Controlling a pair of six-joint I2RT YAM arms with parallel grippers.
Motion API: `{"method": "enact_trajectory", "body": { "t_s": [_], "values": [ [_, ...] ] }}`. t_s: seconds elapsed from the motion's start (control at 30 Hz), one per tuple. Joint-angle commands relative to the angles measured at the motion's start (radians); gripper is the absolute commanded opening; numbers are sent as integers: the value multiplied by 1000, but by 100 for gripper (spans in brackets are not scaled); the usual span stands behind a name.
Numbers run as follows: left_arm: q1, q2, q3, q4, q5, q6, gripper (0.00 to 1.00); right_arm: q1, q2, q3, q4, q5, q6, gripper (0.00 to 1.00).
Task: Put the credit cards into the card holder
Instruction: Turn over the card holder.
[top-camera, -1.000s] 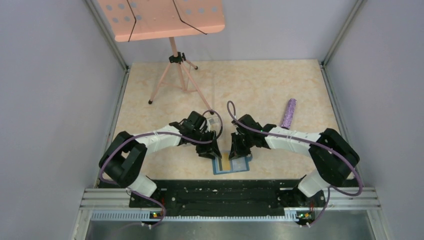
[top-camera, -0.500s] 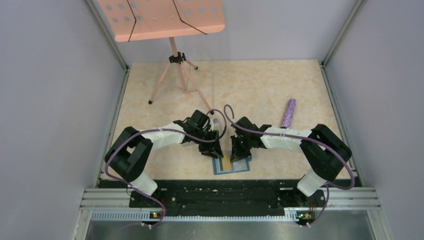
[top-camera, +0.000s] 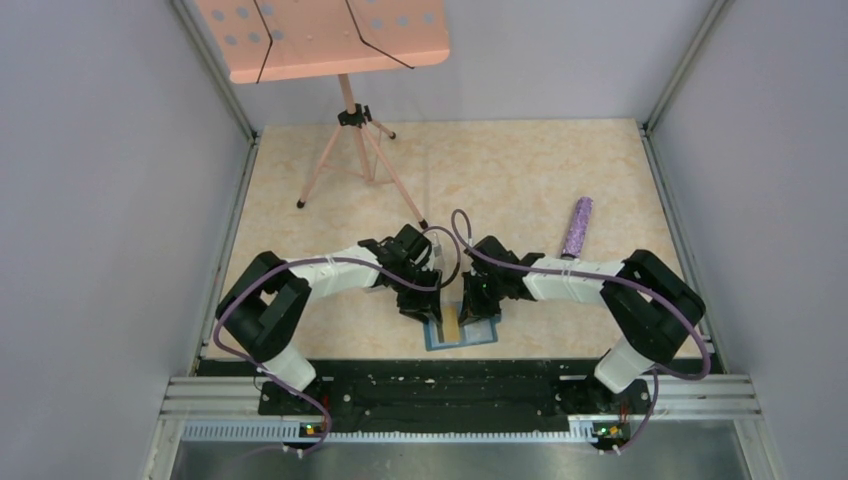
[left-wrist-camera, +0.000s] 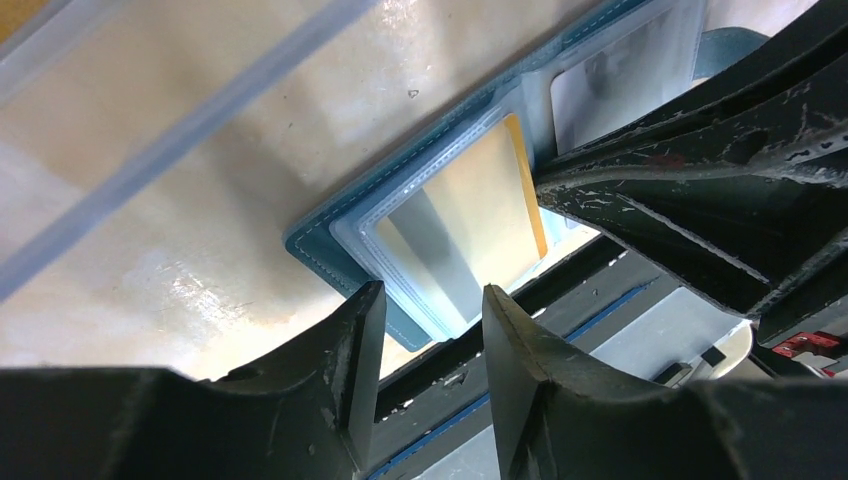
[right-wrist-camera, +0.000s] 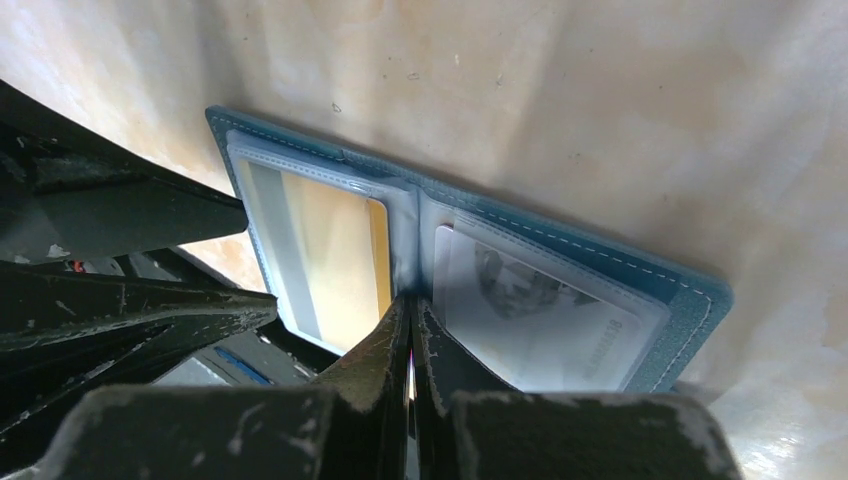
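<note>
Beige marbled worktop between grey walls; open teal card holder at its near edge.

Left wrist: left fingers parted, gripping nothing, above the holder's end sleeve, yellow card inside.

Right wrist: right fingers clenched together, tips at the fold; pale card sleeved alongside.

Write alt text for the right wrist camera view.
An open teal card holder lies flat on a beige table, a yellow card behind its left clear sleeve and a pale grey card in the right one. The shut right gripper points at the fold between them.
</note>
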Motion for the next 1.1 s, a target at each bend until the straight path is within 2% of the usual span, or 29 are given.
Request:
{"method": "enact_trajectory", "body": {
  "t_s": [0.0, 0.2, 0.5, 0.53, 0.63, 0.67, 0.77, 0.97, 1.07],
  "values": [
    [-6, 11, -3, 17, 12, -2, 46, 19, -6, -65, 45, 14, 37, 0],
    [-18, 22, 10, 61, 55, -23, 30, 19, -11, -77, 55, 7, 44, 0],
    [-26, -34, 31, 74, 68, -59, 28, 19, -27, -53, 31, 12, 37, 0],
    [-25, -36, 32, 75, 70, -62, 24, 18, -32, -47, 28, 12, 38, 0],
    [-25, -31, 40, 67, 72, -65, 1, 20, -59, -30, 19, 9, 40, 0],
    [-25, -26, 48, 53, 68, -63, 0, 19, -76, -23, 16, 10, 41, 0],
    [-26, -16, 86, -24, 35, -38, 0, 17, -141, -1, -1, 26, 51, 1],
    [-26, -1, 164, -143, -16, 10, 0, -22, -287, 7, -40, 58, 79, 13],
    [-27, 15, 175, -116, 43, 0, 13, -60, -351, -16, -57, 60, 92, 14]
  ]
}}
